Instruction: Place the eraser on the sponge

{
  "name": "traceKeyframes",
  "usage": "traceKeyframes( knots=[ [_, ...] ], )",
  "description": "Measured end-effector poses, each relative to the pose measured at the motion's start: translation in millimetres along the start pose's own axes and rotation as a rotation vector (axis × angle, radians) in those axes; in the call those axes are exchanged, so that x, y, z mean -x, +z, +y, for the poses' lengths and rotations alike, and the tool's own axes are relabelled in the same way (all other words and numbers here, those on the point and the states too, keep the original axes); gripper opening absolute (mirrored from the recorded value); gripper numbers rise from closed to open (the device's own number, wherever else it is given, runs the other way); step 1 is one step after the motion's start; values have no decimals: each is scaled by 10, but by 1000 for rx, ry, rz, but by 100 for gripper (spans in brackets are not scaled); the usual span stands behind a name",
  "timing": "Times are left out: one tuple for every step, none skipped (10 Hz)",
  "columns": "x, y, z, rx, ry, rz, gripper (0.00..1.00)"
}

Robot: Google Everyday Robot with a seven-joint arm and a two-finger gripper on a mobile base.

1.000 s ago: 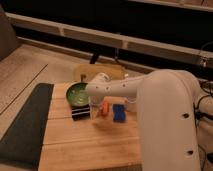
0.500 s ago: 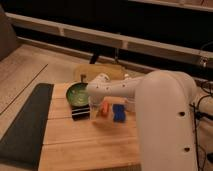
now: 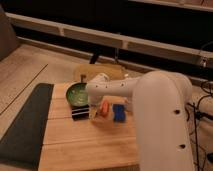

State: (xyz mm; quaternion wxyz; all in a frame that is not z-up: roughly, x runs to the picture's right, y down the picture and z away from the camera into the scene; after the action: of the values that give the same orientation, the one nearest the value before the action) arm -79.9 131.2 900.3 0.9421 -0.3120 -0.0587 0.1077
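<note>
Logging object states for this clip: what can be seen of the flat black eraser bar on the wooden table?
The flat black rectangular eraser bar, with a thin pale stripe along its side, lies flat on the wooden table, in front of the round green bowl. The white arm's gripper hangs at its end nearer the small blue sponge block; whether they touch cannot be told. Eraser and sponge are apart.

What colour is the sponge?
The sponge is bright blue in the camera view; the gripper is between it and the eraser.
</note>
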Motion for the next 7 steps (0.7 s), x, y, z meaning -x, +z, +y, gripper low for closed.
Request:
traceKeyframes(
  knots=[
    [16, 17, -3, 6, 1, 3, 65],
    [38, 36, 0, 12, 0, 5, 65],
    [57, 55, 5, 18, -1, 5, 65],
    [93, 86, 19, 27, -6, 7, 56],
    [111, 96, 23, 31, -8, 8, 48],
    [122, 103, 26, 33, -11, 11, 41],
    [131, 92, 18, 30, -16, 17, 31]
  ],
)
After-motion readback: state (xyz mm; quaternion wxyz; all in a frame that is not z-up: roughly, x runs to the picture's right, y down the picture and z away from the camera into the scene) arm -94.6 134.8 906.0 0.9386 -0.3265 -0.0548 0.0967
